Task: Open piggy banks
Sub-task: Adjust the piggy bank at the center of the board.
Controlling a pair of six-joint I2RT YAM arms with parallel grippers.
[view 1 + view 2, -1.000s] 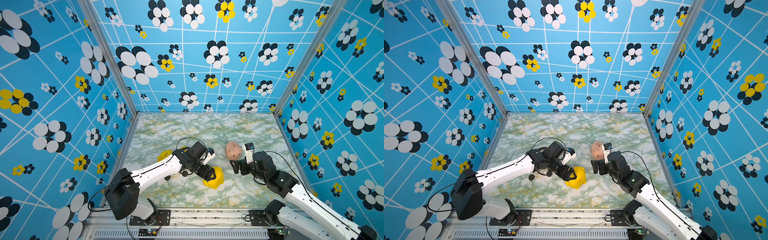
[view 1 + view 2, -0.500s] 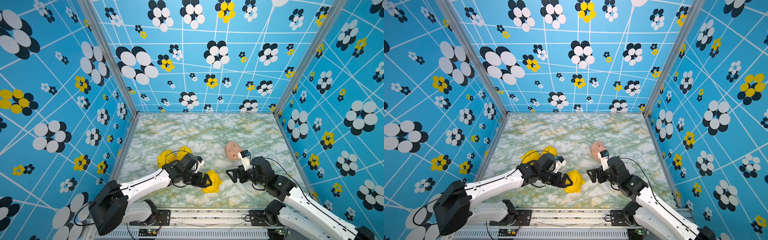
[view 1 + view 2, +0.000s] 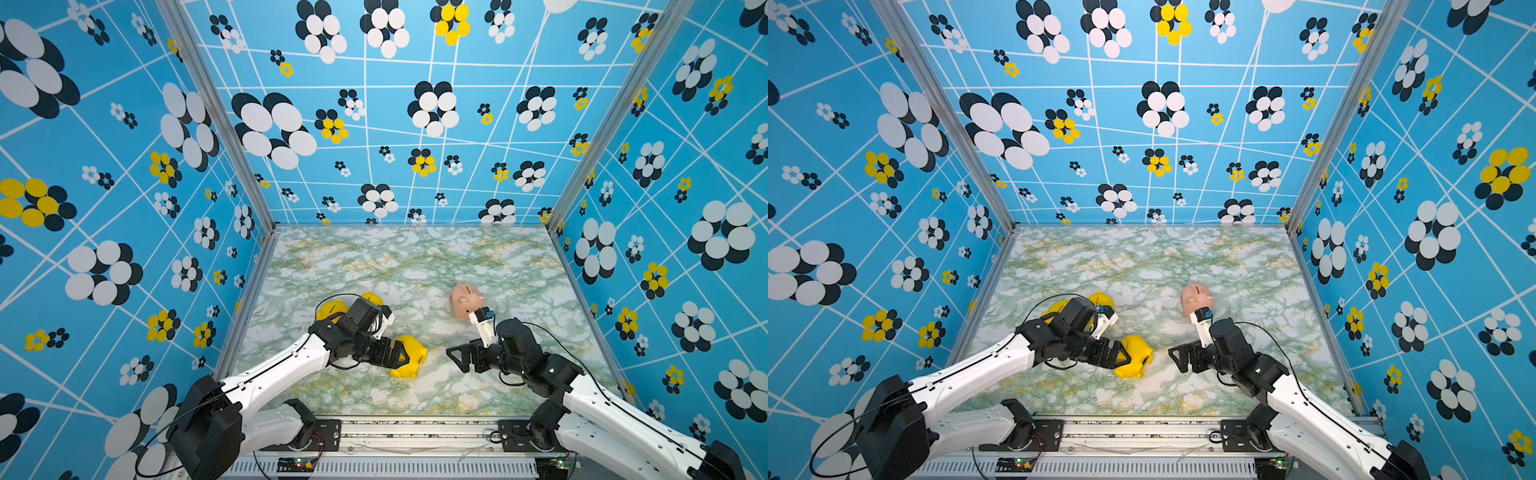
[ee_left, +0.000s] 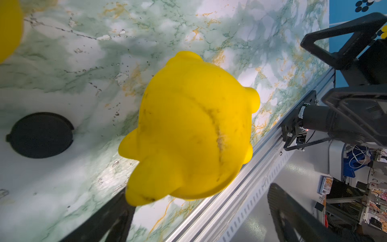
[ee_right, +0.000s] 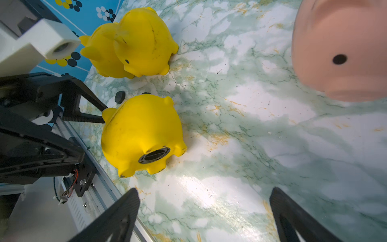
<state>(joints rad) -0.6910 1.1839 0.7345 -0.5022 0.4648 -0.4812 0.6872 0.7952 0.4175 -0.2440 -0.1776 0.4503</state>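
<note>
A yellow piggy bank (image 3: 409, 355) (image 3: 1136, 359) lies on its side near the table's front. Its round belly opening (image 5: 154, 155) has a black rim and faces my right arm. My left gripper (image 3: 395, 353) (image 4: 199, 199) is open right at this pig's back, one fingertip (image 5: 100, 119) touching it. Two more yellow piggy banks (image 3: 332, 309) (image 5: 144, 42) stand together behind my left arm. The pink piggy bank (image 3: 465, 299) (image 5: 339, 48) stands upright at mid-right. My right gripper (image 3: 461, 357) (image 5: 204, 201) is open and empty over bare table, between the pink pig and the lying yellow one.
A loose black disc (image 4: 40, 135) (image 5: 120, 96) lies on the marble table (image 3: 415, 266) beside the lying pig, with part of another (image 5: 146, 93) showing behind it. The metal front rail (image 3: 415, 428) runs close to both grippers. Blue patterned walls (image 3: 124, 208) enclose the table.
My left gripper has opened and moved a little to the left, still at the lying yellow pig. My right gripper has left the pink pig and swung towards the front middle, still open.
</note>
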